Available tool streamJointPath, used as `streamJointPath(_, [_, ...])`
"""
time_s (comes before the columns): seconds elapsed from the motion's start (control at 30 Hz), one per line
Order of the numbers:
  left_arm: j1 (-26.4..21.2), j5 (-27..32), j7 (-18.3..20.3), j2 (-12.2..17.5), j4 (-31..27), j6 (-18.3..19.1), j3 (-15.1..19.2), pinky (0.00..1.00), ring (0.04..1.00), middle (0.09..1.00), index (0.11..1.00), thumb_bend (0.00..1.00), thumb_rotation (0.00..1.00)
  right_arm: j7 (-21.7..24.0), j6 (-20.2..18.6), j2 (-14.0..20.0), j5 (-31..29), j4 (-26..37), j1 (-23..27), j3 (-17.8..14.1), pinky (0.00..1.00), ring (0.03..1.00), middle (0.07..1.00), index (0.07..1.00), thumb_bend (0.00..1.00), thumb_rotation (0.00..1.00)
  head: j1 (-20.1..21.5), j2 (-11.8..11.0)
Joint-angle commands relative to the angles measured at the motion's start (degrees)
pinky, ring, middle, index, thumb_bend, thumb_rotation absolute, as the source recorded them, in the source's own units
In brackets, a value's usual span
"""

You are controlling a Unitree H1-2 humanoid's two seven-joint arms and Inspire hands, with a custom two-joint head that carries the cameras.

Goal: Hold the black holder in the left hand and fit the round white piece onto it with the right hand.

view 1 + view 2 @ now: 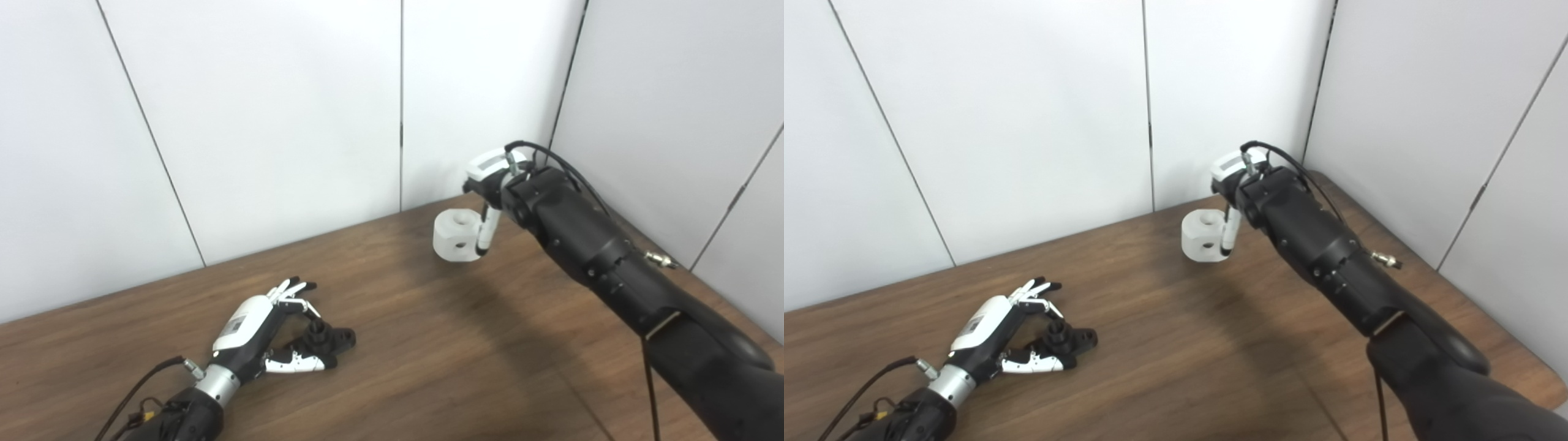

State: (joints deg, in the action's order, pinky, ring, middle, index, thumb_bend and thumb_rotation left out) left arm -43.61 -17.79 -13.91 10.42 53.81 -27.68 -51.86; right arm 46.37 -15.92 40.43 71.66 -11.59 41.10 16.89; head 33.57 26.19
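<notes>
Right hand (pixel 490 184): fingers mostly hidden behind wrist and round white piece (pixel 456 236); black holder (pixel 324 340): base partly masked by left hand (pixel 263 334); both arms cut by bottom edge.

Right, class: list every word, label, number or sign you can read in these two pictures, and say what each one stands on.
No text can be read anywhere.
Left hand: a grey label patch on its white back, too blurred to read.
Right hand: a grey strip on its white back, also unreadable.
Round white piece, black holder, table: no markings seen.
</notes>
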Motion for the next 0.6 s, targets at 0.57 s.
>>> streamJointPath(0.57, [8.29,-5.17,7.12,1.7,3.69,0.75,-4.69,1.0,1.0,0.913,0.483,0.52,0.06,-5.1,-6.76,0.71,-4.96,-2.43,2.9,-5.59,1.0,1.0,1.0,0.864,0.96,0.45,-0.69,0.47])
